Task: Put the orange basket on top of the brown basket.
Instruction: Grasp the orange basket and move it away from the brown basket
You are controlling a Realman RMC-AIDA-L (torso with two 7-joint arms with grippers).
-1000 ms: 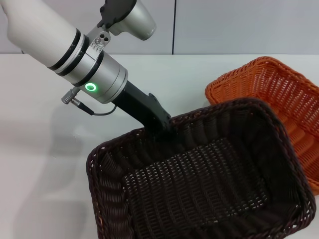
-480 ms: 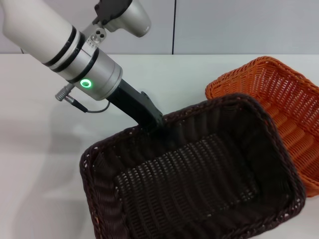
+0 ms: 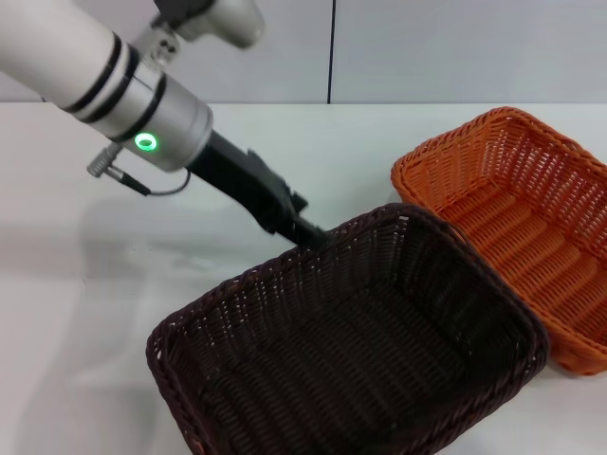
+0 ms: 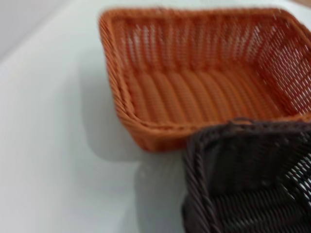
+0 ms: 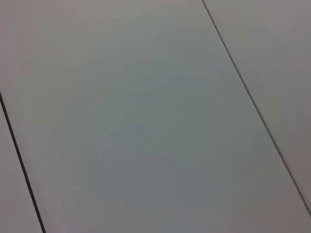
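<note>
The brown basket (image 3: 351, 360) sits low in the front middle of the head view, its right corner against the orange basket (image 3: 517, 218), which rests on the white table at the right. My left gripper (image 3: 311, 235) reaches down from the upper left and is opening at the brown basket's far rim. The left wrist view shows the orange basket (image 4: 204, 82) beyond a corner of the brown basket (image 4: 248, 179). The right gripper is out of view.
The white table (image 3: 95, 284) stretches to the left and behind the baskets, up to a grey panelled wall (image 3: 427, 47). The right wrist view shows only grey panels (image 5: 146, 121).
My left arm has drawn back to the left with the brown basket, which has sunk lower and moved off the orange basket's near side. The orange basket has not moved.
</note>
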